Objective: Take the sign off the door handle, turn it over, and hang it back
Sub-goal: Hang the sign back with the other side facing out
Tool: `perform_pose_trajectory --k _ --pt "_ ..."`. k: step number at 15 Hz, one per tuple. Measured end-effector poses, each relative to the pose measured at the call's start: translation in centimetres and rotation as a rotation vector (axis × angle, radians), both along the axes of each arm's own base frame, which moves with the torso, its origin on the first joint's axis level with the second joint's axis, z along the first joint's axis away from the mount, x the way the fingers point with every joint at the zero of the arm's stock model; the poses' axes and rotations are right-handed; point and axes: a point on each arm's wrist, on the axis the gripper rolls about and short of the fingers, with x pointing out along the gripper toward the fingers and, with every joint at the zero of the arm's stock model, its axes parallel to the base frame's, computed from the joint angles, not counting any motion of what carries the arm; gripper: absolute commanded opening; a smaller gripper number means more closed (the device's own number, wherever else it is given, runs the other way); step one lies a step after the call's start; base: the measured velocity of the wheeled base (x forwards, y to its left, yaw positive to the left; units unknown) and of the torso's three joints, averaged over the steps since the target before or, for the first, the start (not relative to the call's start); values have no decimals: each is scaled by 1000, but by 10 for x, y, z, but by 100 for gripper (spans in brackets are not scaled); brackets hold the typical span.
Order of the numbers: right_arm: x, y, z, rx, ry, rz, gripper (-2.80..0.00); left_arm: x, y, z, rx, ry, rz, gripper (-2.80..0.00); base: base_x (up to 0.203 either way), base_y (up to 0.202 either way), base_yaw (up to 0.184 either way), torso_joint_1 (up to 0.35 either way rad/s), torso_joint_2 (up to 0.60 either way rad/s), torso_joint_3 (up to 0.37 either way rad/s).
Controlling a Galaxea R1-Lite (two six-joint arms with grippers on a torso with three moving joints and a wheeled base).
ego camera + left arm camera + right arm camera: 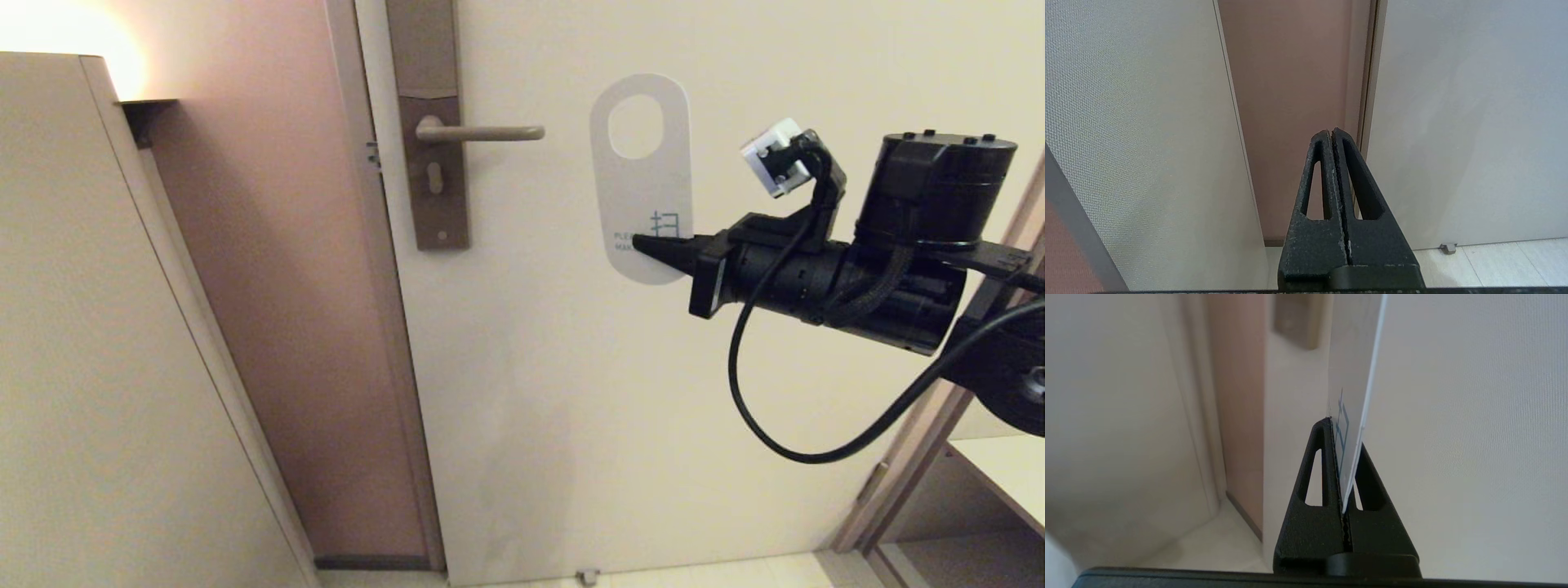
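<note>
The sign (pixel 642 188) is off the handle and stands upright in front of the door, its white side with teal text facing me and its oval hole at the top. My right gripper (pixel 641 243) is shut on its lower end. In the right wrist view the sign (pixel 1353 375) shows edge-on, clamped between the fingers of the right gripper (pixel 1343 433). The door handle (pixel 482 132) is a bare beige lever on a brown backplate, to the left of the sign and level with its hole. My left gripper (pixel 1331 132) is shut and empty, held back from the door and pointing toward its edge.
The door (pixel 653 408) fills the middle and right. A pinkish wall strip (pixel 269 286) and a beige cabinet panel (pixel 98 367) lie to the left. A door stop (pixel 586 576) sits on the floor. A wooden frame and shelf (pixel 996 474) are at the right.
</note>
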Motion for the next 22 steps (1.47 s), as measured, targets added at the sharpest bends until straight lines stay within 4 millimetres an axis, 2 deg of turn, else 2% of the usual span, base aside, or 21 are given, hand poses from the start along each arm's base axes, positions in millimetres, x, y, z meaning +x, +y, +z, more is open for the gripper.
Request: perform_pose_trajectory --k 5,8,13,22 --pt "9 15 2 0 34 -75 -280 0 0 0 0 0 -1 -280 0 0 0 0 0 0" --pt "12 34 15 73 61 -148 -280 0 0 0 0 0 0 -280 0 0 0 0 0 0" --pt "26 62 19 85 44 -231 -280 0 0 0 -1 0 -1 -280 0 0 0 0 0 0" --pt "60 92 2 121 -4 -347 -280 0 0 0 0 0 0 -280 0 0 0 0 0 0"
